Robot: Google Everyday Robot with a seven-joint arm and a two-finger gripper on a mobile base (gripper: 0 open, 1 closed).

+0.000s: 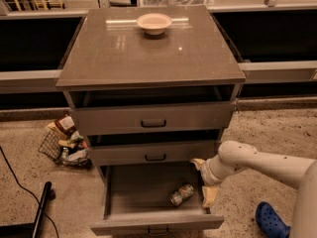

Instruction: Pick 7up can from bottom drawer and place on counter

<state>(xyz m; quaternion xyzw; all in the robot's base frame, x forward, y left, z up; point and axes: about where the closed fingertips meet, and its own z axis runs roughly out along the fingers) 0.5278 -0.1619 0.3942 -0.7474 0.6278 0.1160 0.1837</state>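
The 7up can [182, 194] lies on its side in the open bottom drawer [148, 221], near its front right corner. My gripper [203, 179] hangs at the drawer's right edge, just right of the can and slightly above it. Its two yellowish fingers [209, 196] are spread apart and hold nothing. The white arm reaches in from the lower right. The counter [124, 53] is the glossy grey-brown top of the cabinet.
A pale bowl [154, 22] sits at the back of the counter. The two upper drawers [153, 119] are closed. A wire basket of packets [64, 143] stands on the floor at left. A black cable and pole [39, 207] and a blue shoe [271, 220] lie nearby.
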